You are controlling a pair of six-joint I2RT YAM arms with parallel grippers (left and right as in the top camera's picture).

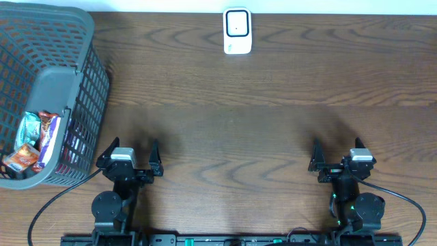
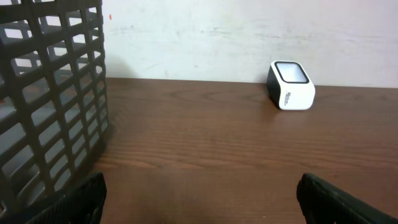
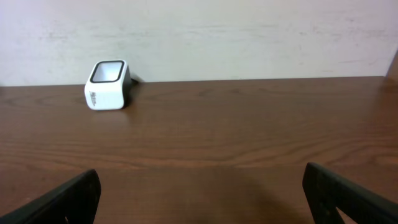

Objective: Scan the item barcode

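Overhead view: nearest the bases, 2 claws are seen, the left claw (image 1: 129, 154) and the right claw (image 1: 343, 162). Both are spread to full width w/ nothing held and are parked well above the table (image 1: 239, 116). The task is judged to be at its 1st step, as no item has been picked yet. Just to the left of the left claw, 1 grey mesh basket (image 1: 85, 75) is set, and the packets (image 1: 37, 137) to be scanned are piled in its near end. At least 3 wrappers are made out (silver-green, purple, orange); more can't be ruled out. Farthest off, 1 white scanner (image 1: 237, 31) is stood at the table's back edge, ahead and to the right of the left claw, ahead and to the left of the right claw, window up. Next, a reach into the basket by the left claw is prob. called for. One packet should be pinched alone and its barcode side turned to the scanner window.
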